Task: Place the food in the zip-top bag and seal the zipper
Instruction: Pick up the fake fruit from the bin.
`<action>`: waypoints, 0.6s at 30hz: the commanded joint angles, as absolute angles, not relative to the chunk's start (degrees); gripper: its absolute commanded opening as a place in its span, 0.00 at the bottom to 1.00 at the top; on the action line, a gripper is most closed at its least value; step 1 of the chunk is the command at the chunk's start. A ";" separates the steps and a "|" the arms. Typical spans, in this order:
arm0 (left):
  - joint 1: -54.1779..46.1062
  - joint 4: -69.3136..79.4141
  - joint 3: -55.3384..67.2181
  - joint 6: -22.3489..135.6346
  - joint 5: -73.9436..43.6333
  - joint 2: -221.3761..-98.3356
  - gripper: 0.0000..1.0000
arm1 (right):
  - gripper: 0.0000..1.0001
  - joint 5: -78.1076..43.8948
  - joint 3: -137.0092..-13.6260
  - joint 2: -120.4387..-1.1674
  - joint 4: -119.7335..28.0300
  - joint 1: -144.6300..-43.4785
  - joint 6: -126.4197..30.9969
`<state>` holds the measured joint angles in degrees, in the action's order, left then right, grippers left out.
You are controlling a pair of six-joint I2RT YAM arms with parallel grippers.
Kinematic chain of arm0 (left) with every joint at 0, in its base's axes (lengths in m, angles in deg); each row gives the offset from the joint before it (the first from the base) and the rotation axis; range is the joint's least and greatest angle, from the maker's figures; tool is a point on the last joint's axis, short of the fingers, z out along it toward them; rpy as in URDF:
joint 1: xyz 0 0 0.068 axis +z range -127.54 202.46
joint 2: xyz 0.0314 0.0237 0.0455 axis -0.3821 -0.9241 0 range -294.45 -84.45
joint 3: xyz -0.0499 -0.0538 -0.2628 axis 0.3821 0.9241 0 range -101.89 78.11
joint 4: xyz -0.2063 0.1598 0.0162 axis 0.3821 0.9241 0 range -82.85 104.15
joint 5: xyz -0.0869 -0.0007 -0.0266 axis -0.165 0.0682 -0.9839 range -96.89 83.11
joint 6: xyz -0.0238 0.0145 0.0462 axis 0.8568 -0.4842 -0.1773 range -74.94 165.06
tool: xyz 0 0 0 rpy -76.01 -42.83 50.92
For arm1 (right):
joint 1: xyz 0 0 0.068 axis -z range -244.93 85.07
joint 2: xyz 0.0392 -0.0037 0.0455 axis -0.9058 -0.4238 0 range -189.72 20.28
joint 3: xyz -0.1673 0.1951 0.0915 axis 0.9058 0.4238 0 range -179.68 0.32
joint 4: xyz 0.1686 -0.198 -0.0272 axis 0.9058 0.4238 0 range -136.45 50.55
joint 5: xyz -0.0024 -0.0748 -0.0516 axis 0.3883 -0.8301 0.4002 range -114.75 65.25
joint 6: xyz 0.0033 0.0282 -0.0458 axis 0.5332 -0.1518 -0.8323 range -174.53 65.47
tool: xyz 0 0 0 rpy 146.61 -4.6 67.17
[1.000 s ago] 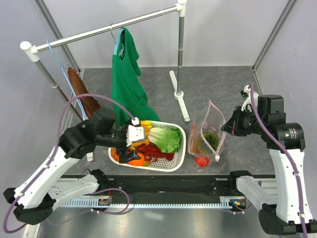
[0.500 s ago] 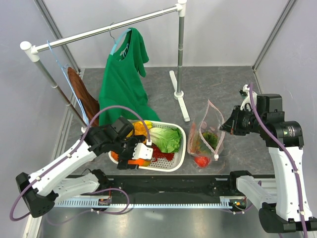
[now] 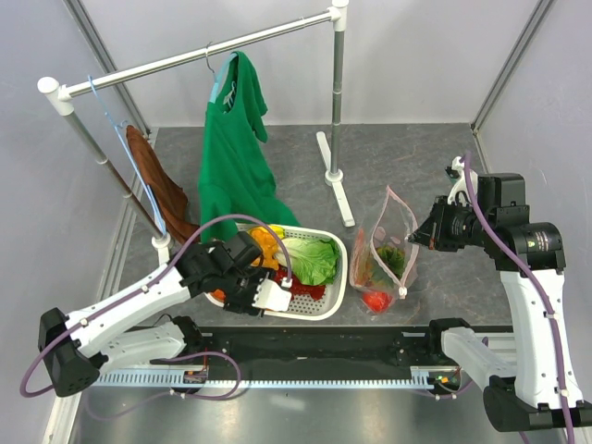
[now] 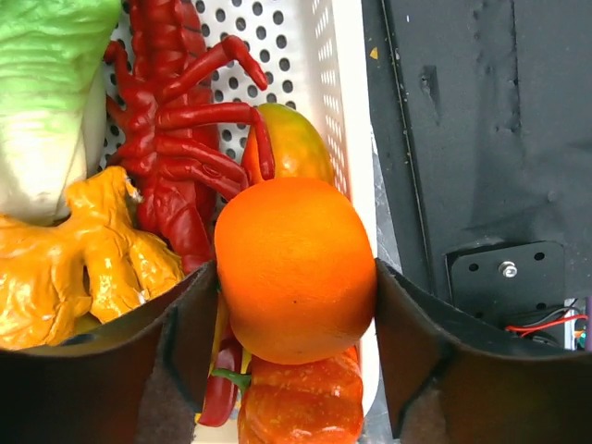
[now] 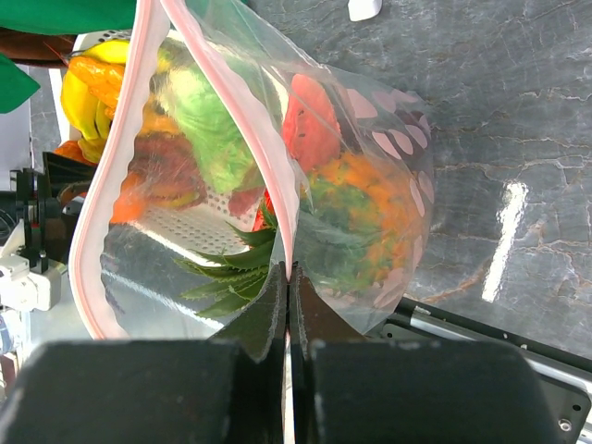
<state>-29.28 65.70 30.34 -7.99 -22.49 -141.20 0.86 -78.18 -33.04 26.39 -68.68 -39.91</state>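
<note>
My left gripper [image 3: 262,298] is down in the near left corner of the white perforated basket [image 3: 339,282]. In the left wrist view its jaws [image 4: 293,277] press both sides of a round orange fruit [image 4: 296,231], above an orange pumpkin [image 4: 301,407] and a red pepper [image 4: 222,393]. A red lobster [image 4: 176,139], green lettuce [image 4: 51,83] and a yellow piece [image 4: 83,259] lie beside it. My right gripper [image 3: 413,239] is shut on the pink zipper strip [image 5: 250,139] of the zip-top bag [image 3: 388,250], holding its mouth open. Pineapple leaves [image 5: 231,277] and other food show inside the bag.
A clothes rack with a green shirt [image 3: 231,157] and a brown garment [image 3: 153,180] stands behind the basket. Its white foot [image 3: 335,185] lies between the basket and the bag. The black rail [image 3: 314,342] runs along the near table edge.
My left gripper has moved from the basket's far left toward its near side and lower, now around the orange fruit. The green shirt swung on its hanger. My right gripper has held still.
</note>
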 commanded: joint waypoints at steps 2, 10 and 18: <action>-29.92 65.25 24.69 -8.73 -24.63 -140.44 0.50 | 0.00 1.62 -78.26 -33.07 24.39 -68.62 -39.58; -31.32 68.42 3.34 -1.53 -39.20 -146.32 0.34 | 0.00 2.15 -77.82 -33.42 24.04 -68.62 -39.23; -39.23 46.55 -21.45 21.76 -36.96 -161.07 0.34 | 0.00 4.08 -76.94 -33.42 22.55 -68.71 -38.18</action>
<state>-35.88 60.41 -12.35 8.33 -37.13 -155.01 2.39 -77.16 -33.39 25.17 -68.68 -39.26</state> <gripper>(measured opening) 0.641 0.010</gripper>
